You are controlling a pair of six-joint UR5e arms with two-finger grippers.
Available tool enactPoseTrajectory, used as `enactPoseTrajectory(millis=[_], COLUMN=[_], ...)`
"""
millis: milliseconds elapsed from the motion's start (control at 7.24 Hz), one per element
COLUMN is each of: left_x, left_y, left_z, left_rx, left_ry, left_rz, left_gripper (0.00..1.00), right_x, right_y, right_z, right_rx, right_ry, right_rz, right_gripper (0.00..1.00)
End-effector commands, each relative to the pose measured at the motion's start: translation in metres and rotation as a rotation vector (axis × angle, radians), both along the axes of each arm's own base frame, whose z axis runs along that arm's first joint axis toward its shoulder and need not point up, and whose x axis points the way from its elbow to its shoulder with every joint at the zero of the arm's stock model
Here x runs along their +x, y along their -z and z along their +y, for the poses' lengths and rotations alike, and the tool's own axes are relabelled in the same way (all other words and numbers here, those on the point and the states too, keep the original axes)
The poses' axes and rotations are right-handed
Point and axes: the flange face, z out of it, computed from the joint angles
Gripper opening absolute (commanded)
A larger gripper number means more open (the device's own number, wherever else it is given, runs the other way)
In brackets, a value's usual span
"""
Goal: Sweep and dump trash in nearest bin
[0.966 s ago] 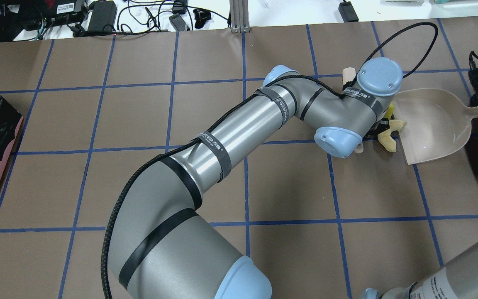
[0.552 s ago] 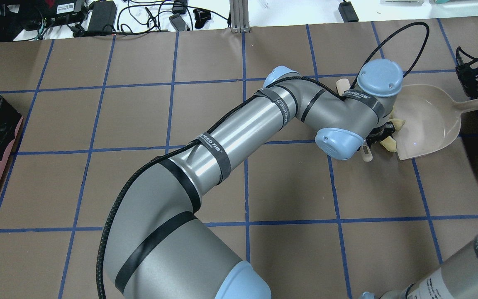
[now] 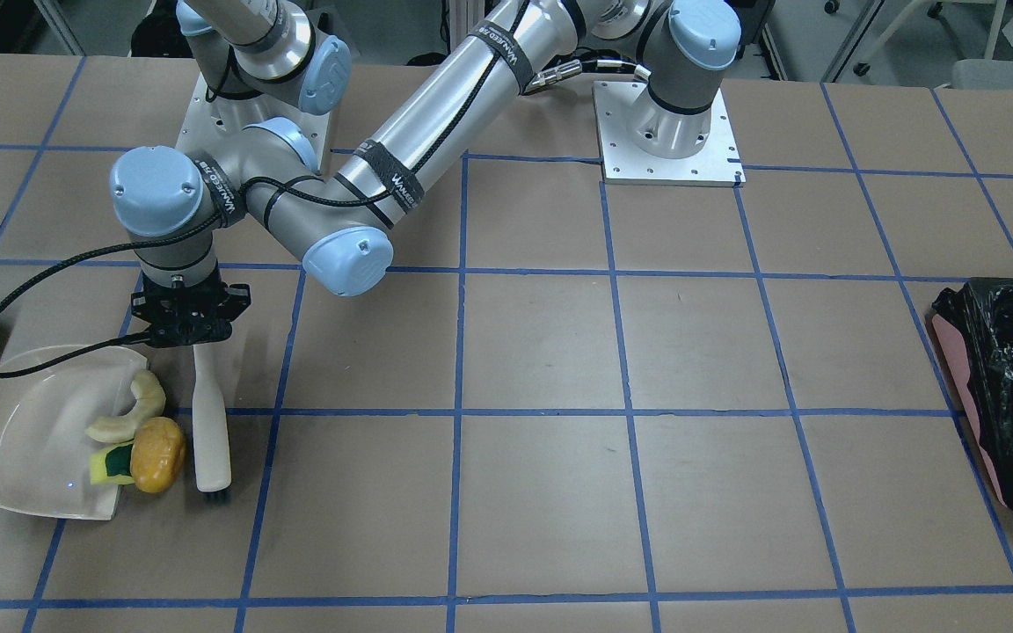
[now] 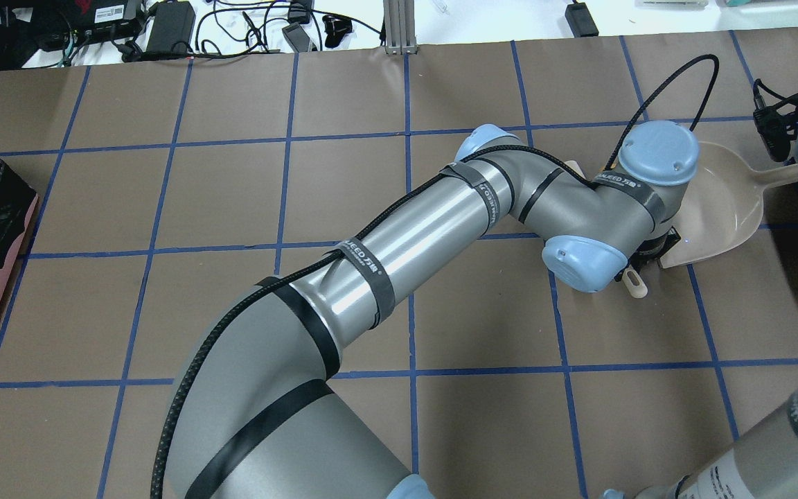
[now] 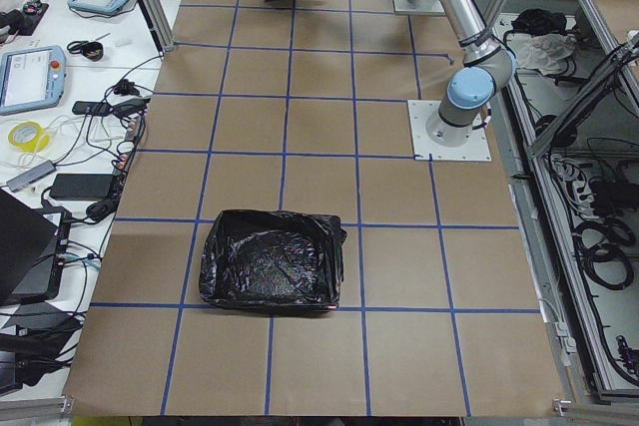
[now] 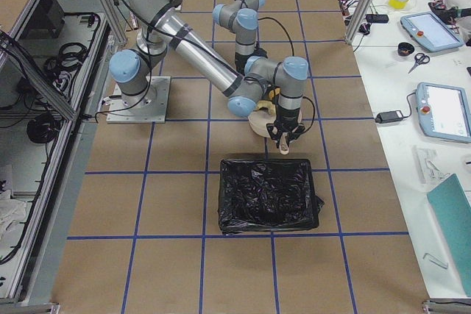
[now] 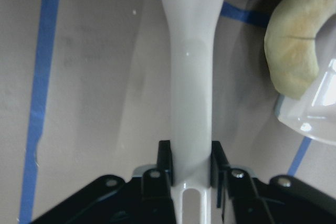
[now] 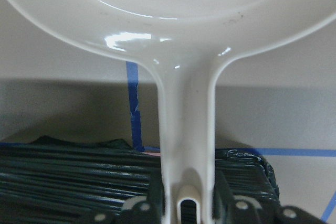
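Where the dustpan [image 3: 14,440] opens, trash [image 3: 157,454] lies: pale, orange, yellow-green.

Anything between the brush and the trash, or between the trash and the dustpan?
Nothing visible. The brush lies just beside the orange lump. The pale slice and the wedge already lie across the lip of the dustpan, and the lump sits at its edge.
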Motion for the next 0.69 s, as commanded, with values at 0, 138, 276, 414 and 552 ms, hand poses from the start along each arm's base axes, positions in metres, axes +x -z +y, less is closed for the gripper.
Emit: enactPoseTrajectory(millis=[0,138,276,414,552], left_x=[-0.018,-0.034,-0.047,-0.063,-0.076], left_y=[-0.008,-0.022,-0.02,-0.018,-0.015], left_z=[0.005,0.014,0.015,0.022,0.025], left_rx=[-0.017,-0.03,-0.036,-0.043,-0.03], left_ry=[-0.022,-0.031,-0.037,-0.034,-0.042], left_rz=[0.048,0.075,0.088,0.105,0.136], left_gripper=[0.0,0.0,0.0,0.0,0.0], right_x=[0.002,0.002,0.002,0.002,0.002], right_y=[0.0,0.0,0.001,0.002,0.001], right_z=[-0.001,-0.001,0.0,0.0,0.0], right_rx=[0.001,0.002,0.005,0.006,0.004], right_ry=[-0.003,-0.003,-0.003,-0.003,-0.002], right_rz=[0.0,-0.001,-0.002,-0.003,-0.002], right_gripper=[0.0,0.0,0.0,0.0,0.0])
